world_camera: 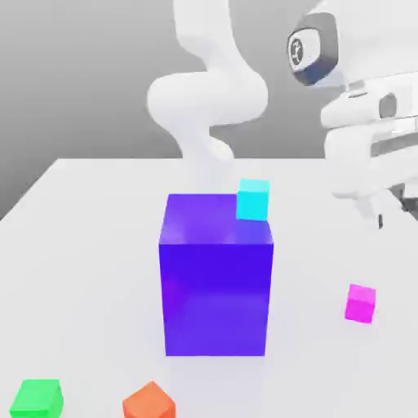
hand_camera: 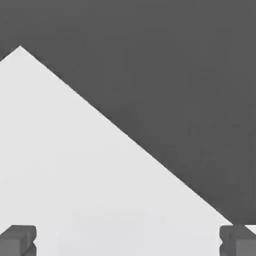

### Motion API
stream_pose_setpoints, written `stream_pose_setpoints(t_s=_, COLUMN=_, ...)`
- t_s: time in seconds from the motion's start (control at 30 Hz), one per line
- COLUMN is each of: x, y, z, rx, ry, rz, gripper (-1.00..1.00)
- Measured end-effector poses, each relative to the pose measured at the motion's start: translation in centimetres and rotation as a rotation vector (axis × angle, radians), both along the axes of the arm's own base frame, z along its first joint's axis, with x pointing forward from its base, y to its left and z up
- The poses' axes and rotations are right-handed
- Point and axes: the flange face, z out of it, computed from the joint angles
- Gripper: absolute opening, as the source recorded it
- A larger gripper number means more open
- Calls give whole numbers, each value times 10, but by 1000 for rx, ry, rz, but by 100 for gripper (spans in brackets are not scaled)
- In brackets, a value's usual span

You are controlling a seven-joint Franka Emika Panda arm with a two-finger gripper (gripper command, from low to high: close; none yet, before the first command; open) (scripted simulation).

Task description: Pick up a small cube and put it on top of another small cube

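Note:
The small magenta-pink cube point(world_camera: 360, 303) sits on the white table point(world_camera: 82, 245) at the exterior view's right. Near the front edge, towards the exterior view's left, lies the small orange-red cube point(world_camera: 149, 402). My gripper point(world_camera: 392, 208) hangs in the air above and a little behind the magenta cube, apart from it. In the hand view its two fingertips point(hand_camera: 18, 239) stand far apart, so my gripper point(hand_camera: 128, 242) is open and holds nothing. Neither cube shows in the hand view, only bare table and its edge.
A big blue-purple block point(world_camera: 216, 273) stands mid-table between the two cubes. A small cyan cube point(world_camera: 253, 199) shows at its far top corner. A small green cube point(world_camera: 37, 398) lies beside the orange-red one. The table point(hand_camera: 75, 165) ends at a diagonal edge.

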Motion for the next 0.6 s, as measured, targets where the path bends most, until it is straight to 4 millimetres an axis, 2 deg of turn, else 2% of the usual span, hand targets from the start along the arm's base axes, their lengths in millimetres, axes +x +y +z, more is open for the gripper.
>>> stream_pose_setpoints(t_s=0.1, x=-45, y=30, z=-62, rx=-65, ry=74, rz=167, gripper=0)
stream_pose_setpoints(t_s=0.2, x=-89, y=41, z=-118, rx=-130, ry=143, rz=306, gripper=0)
stream_pose_setpoints(t_s=0.27, x=-96, y=40, z=-143, rx=-144, ry=161, rz=330, gripper=0)
stream_pose_setpoints(t_s=0.4, x=-99, y=40, z=-185, rx=-147, ry=166, rz=337, gripper=0)
stream_pose_setpoints(t_s=0.43, x=-99, y=39, z=-194, rx=-147, ry=167, rz=337, gripper=-100)
stream_pose_setpoints(t_s=0.6, x=-99, y=39, z=-194, rx=-148, ry=167, rz=337, gripper=-100)
